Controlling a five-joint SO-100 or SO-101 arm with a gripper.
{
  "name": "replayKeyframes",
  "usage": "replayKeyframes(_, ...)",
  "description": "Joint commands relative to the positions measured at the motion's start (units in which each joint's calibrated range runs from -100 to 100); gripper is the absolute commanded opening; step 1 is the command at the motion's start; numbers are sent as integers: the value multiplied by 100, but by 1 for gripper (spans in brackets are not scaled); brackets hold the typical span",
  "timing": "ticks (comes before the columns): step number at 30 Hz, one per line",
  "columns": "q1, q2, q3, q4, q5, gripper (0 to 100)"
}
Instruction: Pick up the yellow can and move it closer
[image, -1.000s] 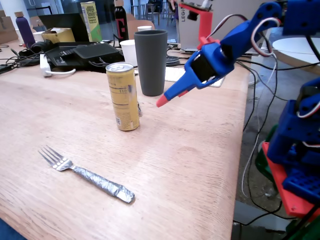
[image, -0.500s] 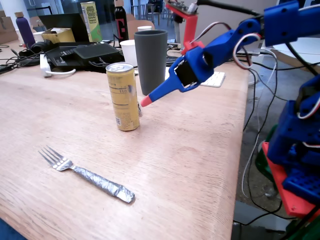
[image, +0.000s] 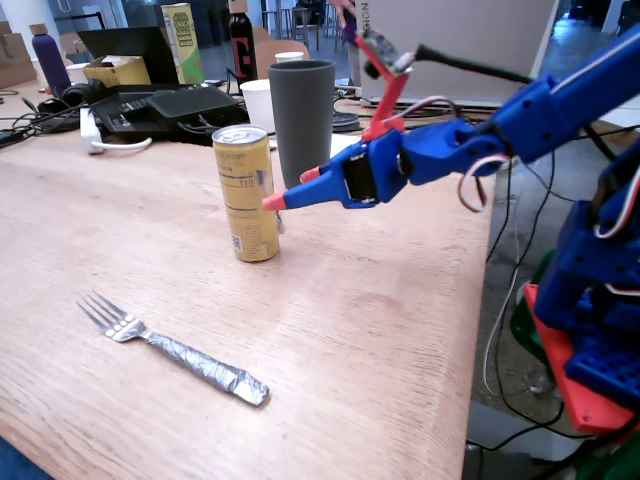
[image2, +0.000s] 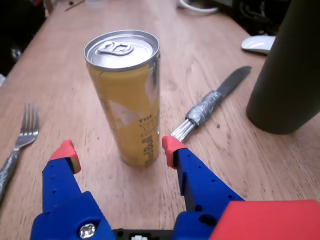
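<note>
Standing upright, yellow can (image2: 129, 100) — lid sealed, hand (image2: 119, 148) spread just before it

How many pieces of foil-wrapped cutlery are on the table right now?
2. A fork lies on the near side of the table in the fixed view. A knife lies between the yellow can and the dark tumbler in the wrist view. More may be hidden.
</note>
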Motion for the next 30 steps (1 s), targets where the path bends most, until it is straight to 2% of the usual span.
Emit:
replayKeyframes(1, -25, 135, 660, -1576, 15, 37)
replayKeyframes(4, 162, 821, 1075, -3309, -5, 37)
replayKeyframes(6, 178, 1473, 1113, -3949, -20, 37)
replayKeyframes(24, 94, 1713, 1132, -3974, -5, 36)
replayKeyframes(30, 162, 2056, 622, -3957, -5, 36)
